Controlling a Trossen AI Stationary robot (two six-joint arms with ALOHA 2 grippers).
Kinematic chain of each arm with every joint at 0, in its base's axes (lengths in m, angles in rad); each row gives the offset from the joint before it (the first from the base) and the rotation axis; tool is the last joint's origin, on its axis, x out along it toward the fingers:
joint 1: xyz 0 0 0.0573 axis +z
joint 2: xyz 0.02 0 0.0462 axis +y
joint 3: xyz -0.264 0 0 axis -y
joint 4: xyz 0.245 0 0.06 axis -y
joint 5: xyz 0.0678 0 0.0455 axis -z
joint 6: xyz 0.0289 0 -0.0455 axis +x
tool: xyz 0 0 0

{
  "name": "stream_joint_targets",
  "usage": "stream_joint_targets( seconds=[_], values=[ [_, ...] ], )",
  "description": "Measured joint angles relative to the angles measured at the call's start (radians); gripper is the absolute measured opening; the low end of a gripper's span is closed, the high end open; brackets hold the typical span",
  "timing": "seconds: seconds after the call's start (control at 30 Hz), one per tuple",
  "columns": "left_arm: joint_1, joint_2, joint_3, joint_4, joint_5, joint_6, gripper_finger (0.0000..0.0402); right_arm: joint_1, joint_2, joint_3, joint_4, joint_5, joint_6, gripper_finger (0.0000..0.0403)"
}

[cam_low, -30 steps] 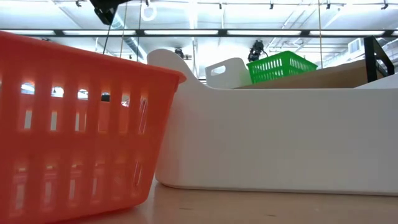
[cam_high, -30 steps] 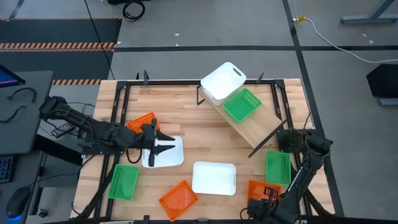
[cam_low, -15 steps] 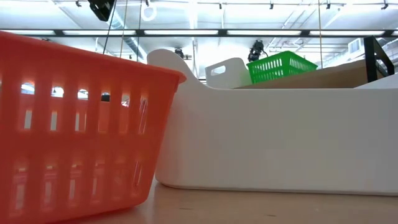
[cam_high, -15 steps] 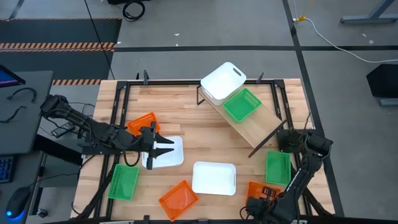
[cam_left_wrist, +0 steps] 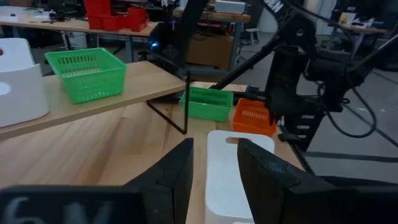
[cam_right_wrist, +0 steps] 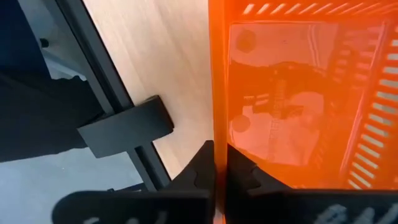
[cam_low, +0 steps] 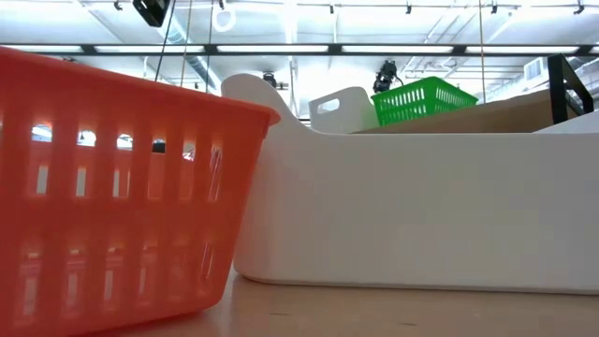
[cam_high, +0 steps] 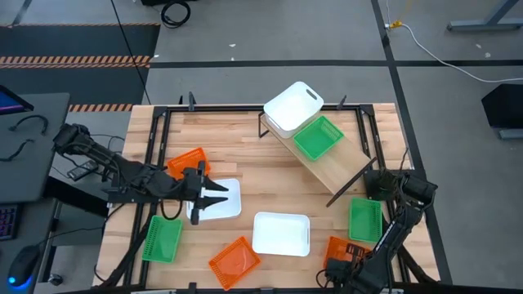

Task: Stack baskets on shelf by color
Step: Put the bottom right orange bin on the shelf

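Observation:
My right gripper is shut on an orange basket at the table's near right corner. My left gripper hovers open and level over a white basket at mid-left, touching nothing. The slanted shelf at the far middle carries a white basket and a green basket. Flat on the tabletop lie another white basket, two green baskets and two orange baskets. My right gripper pinches the rim of one side wall of the orange basket, one finger inside the basket and one outside. The fingers come from above, pointing down. The basket's bottom lies on the tabletop.
A black metal frame runs around the tabletop's edges, and one bar passes close beside the held basket. In the low view an orange basket and a white basket fill the foreground. Bare wood shows left of the shelf.
My right gripper has sunk a little onto the orange basket at the near right corner. The basket lies where it was.

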Motion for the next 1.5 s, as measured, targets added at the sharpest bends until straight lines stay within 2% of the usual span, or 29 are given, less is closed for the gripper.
stream_joint_targets(
  seconds=[0.17,0.37,0.67,0.73,0.87,1.0,1.13,1.3,1.5],
  values=[
    [-0.013,0.0,0.0,0.027,0.0,0.01,0.0133,-0.014,0.0,0.018,-0.006,0.001,-0.036,0.0007],
    [-0.013,0.0,0.0,0.03,0.0,0.011,0.0133,-0.089,0.0,0.185,-0.07,0.095,-0.236,0.0005],
    [-0.015,0.0,0.0,0.03,0.0,0.007,0.0133,-0.219,0.0,0.568,-0.581,0.252,-0.458,0.0005],
    [-0.015,0.0,0.0,0.03,0.0,0.007,0.0133,-0.243,-0.003,0.628,-0.623,0.261,-0.51,0.0005],
    [-0.015,0.0,0.0,0.03,0.0,0.011,0.0133,-0.278,-0.024,0.69,-0.612,0.259,-0.858,0.0006],
    [-0.015,0.0,0.0,0.03,0.0,0.015,0.0133,-0.308,-0.034,0.702,-0.618,0.264,-1.081,0.0007],
    [-0.015,0.0,0.0,0.03,0.0,0.026,0.0133,-0.344,-0.035,0.701,-0.616,0.286,-1.238,0.0008],
    [-0.015,0.0,0.0,0.03,0.0,0.026,0.0133,-0.406,-0.035,0.701,-0.617,0.316,-1.365,0.0008],
    [-0.015,0.0,0.0,0.03,0.0,0.026,0.0133,-0.479,-0.073,0.7,-0.617,0.287,-1.407,0.0007]
  ],
)
